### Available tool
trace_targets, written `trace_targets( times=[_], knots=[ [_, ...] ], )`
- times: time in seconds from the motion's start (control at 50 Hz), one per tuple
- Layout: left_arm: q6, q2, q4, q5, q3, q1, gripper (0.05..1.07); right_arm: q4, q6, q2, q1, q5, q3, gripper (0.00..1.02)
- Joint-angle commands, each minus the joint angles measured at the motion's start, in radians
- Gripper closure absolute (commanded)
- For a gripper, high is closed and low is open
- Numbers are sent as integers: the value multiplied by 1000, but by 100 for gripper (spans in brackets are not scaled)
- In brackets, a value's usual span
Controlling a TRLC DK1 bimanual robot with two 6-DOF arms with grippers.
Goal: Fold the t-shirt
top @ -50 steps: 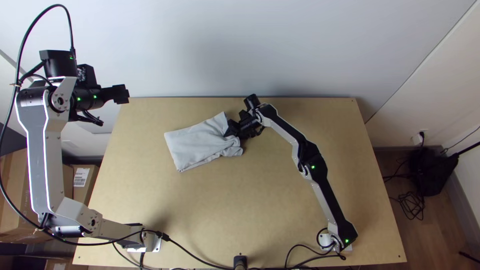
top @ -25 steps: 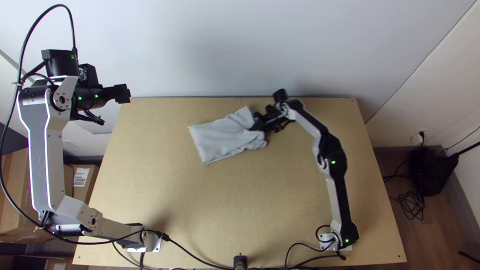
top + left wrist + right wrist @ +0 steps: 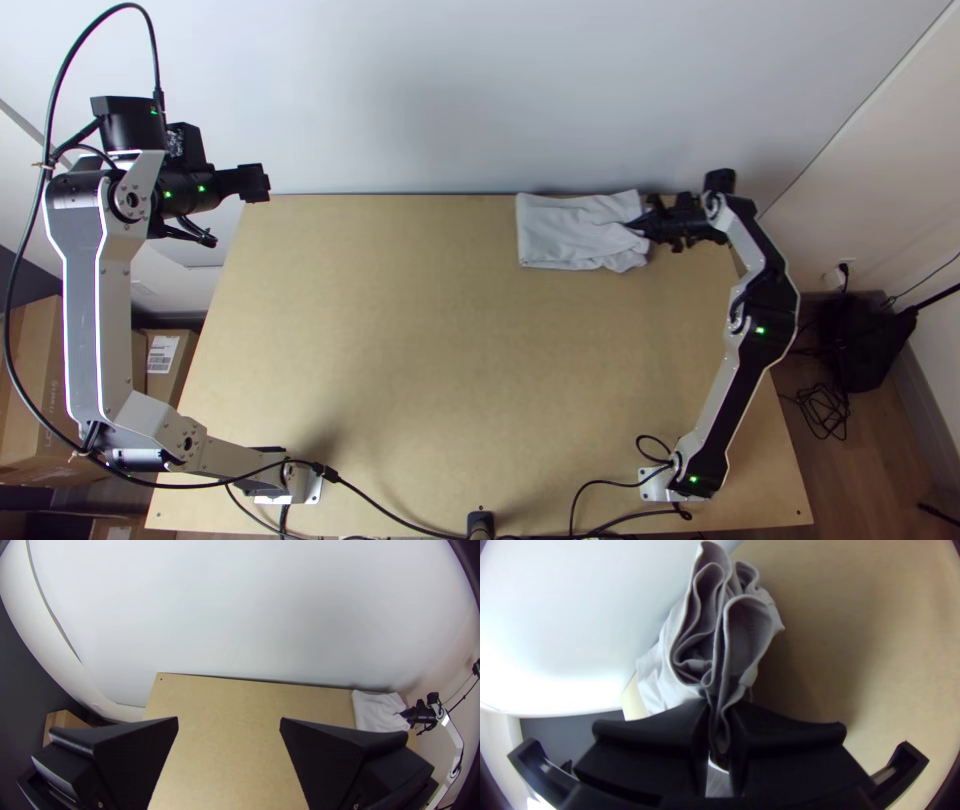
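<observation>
t-shirt (image 3: 572, 232) lies close to the far right corner of the table (image 3: 430, 350), along its far edge, and we see it as a small, roughly rectangular bundle. the end toward the middle of the table looks quite straight and flat. the other end, toward the right edge of the table, is bunched. there the right gripper (image 3: 717, 712) has its two fingers closed on several gathered layers, and we can see the loops of fabric standing up from between them. the left gripper (image 3: 229, 724) is wide apart with nothing in it, and it is beyond the left part of the table's far edge.

we judge that the main folding is mostly done, because the t-shirt takes only a small part of the table. how many folds are inside, we cannot tell. for us, what is left is to bring the t-shirt further right, then to let go of the pinched end, and maybe to smooth it flat on the table, so that its border becomes as neat as the opposite one. if the layers open at release, we may need one more small correction.
</observation>
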Motion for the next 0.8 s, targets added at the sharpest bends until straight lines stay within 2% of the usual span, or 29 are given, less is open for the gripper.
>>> trace_targets(
  times=[0.0,0.1,0.28,0.54,0.6,0.66,0.7,0.74,0.78],
  knots=[
    [-1,11,8,20,42,-5,9,20,-10,-47,-83,26,-36,100],
    [-1,14,8,23,55,-5,9,46,-10,-44,-159,68,-45,100],
    [-1,12,8,25,59,-7,9,55,-16,-18,-264,77,-23,100],
    [-1,0,1,30,59,-7,9,54,-36,-5,-344,106,-13,99],
    [-1,-5,0,30,59,-7,9,51,-38,-12,-357,114,-13,84],
    [-1,-9,0,30,61,-5,9,46,-47,-24,-374,134,-13,53],
    [-1,-11,0,30,59,-5,9,40,-62,-36,-383,152,-13,25],
    [-1,-12,1,30,59,-2,9,38,-80,-58,-394,181,-14,7],
    [-1,-15,4,30,61,4,9,38,-100,-87,-406,195,-16,4]
  ],
)
